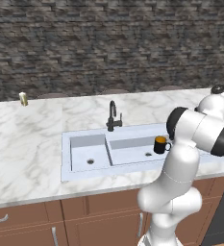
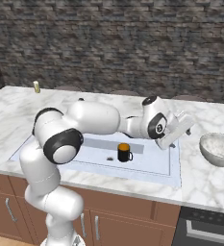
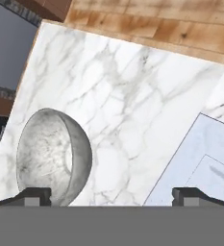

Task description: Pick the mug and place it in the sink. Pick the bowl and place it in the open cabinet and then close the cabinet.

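The mug (image 1: 160, 144) stands upright in the larger right basin of the sink (image 1: 84, 173), near the basin's middle, its handle turned toward the right in the left base view; from the right base view the mug (image 2: 124, 153) sits just right of the drain, its orange inside showing. The black faucet (image 1: 113, 116) rises at the far rim of the sink, between the two basins. The bowl (image 2: 219, 149) rests on the marble counter (image 2: 200, 182) to the right of the sink, apart from its rim and upright, its hollow facing up. The arm reaches out over the right end of the sink, and the gripper (image 2: 178, 130) hangs above the counter between the sink's right edge and the bowl, touching neither. Its jaws stand wide apart and hold nothing. In the hand view the two fingertips (image 3: 34, 196) rise at the bottom edge, with the bowl (image 3: 53, 156) just above the left one and a corner of the sink (image 3: 200, 153) above the right one. A small yellowish jar (image 1: 23, 98) stands at the far left of the counter, well apart from the sink.
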